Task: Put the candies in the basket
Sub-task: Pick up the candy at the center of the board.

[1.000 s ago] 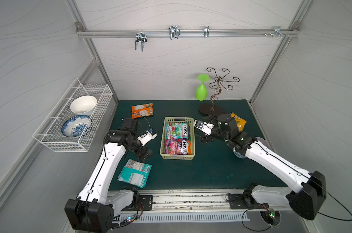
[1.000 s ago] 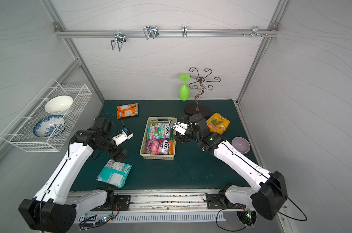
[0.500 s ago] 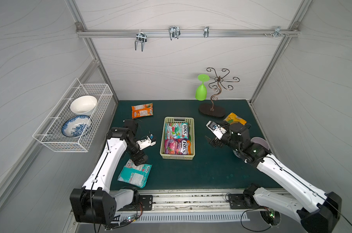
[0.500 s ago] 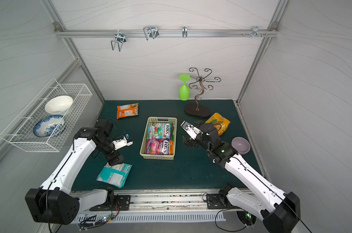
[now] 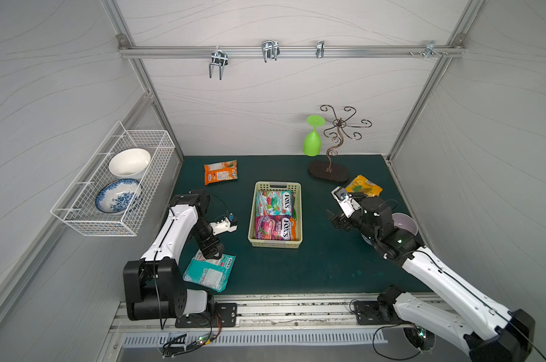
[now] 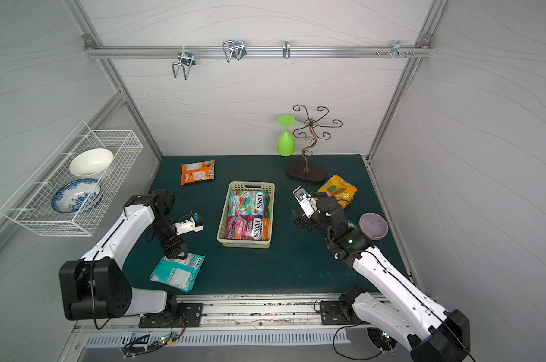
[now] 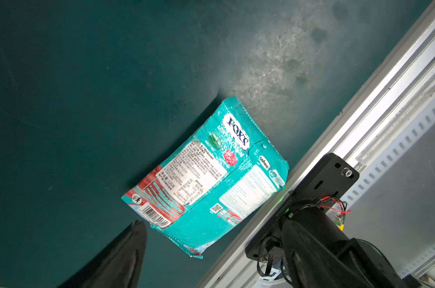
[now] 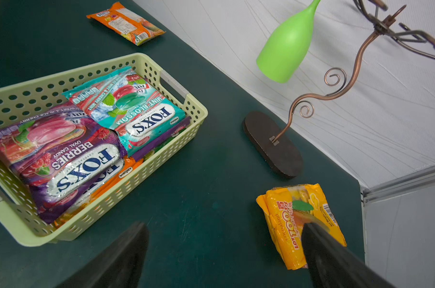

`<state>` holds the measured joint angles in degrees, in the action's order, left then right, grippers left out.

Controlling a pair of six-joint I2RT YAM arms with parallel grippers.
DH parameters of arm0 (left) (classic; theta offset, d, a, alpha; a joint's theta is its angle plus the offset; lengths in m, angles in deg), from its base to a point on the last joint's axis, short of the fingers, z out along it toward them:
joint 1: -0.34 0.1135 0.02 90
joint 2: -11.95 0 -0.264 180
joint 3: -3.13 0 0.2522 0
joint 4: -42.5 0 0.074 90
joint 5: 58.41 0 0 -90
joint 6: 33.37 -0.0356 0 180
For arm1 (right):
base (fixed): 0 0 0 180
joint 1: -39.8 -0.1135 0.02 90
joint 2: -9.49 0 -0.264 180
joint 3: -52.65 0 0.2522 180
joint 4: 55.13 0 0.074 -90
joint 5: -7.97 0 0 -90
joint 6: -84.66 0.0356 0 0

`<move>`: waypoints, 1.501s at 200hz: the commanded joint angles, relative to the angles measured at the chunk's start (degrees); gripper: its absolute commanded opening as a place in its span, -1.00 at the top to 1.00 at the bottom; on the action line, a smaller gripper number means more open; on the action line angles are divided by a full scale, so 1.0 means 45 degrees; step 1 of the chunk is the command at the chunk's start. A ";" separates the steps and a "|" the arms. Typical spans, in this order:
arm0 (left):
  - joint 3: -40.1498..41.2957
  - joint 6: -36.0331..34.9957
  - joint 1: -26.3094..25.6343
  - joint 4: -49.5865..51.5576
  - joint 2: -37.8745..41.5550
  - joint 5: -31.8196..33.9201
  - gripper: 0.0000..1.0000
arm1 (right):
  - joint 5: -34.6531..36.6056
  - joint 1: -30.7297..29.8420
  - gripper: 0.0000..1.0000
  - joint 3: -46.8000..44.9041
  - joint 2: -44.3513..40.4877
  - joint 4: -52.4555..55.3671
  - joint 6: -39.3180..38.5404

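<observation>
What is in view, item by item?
basket: one, pale yellow-green, centre
top teal packet: one, in basket
purple packet: one, in basket; others beneath
loose teal packet: one, front left
orange packet: one, back left
yellow packet: one, back right
goblet: one, green, inverted beside stand
stand: one, bronze, back right
lilac bowl: one, right edge
wire basket: one, white, left wall
white bowl, blue bowl: in wire basket
hooks: metal, back rail
left gripper: open, over loose teal packet
right gripper: open, empty

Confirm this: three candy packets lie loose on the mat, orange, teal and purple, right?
Not quite. The third loose one is yellow, not purple: both top views show the orange packet, teal packet and yellow packet on the mat; the purple packet is in the basket.
</observation>
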<state>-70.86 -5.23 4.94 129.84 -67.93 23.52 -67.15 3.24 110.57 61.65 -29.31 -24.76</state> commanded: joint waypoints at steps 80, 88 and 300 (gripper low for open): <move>0.0597 -0.0347 0.0347 -0.1936 -0.2532 0.0530 -0.70 | 0.0457 0.0047 -0.97 -0.0446 -0.0431 -0.0871 -0.0323; 0.0506 -0.0296 0.0407 -0.1885 -0.2746 0.0509 -0.69 | 0.0541 0.0036 -0.98 -0.0495 -0.0397 -0.0882 -0.0357; 0.0536 -0.0343 0.0772 -0.2351 -0.1630 -0.0466 1.00 | 0.0601 -0.0144 -0.98 -0.0599 -0.0450 -0.1019 -0.0634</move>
<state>-64.85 -6.89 8.18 116.81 -77.87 25.05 -64.75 3.00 108.34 60.42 -31.92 -27.40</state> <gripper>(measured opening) 0.040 0.988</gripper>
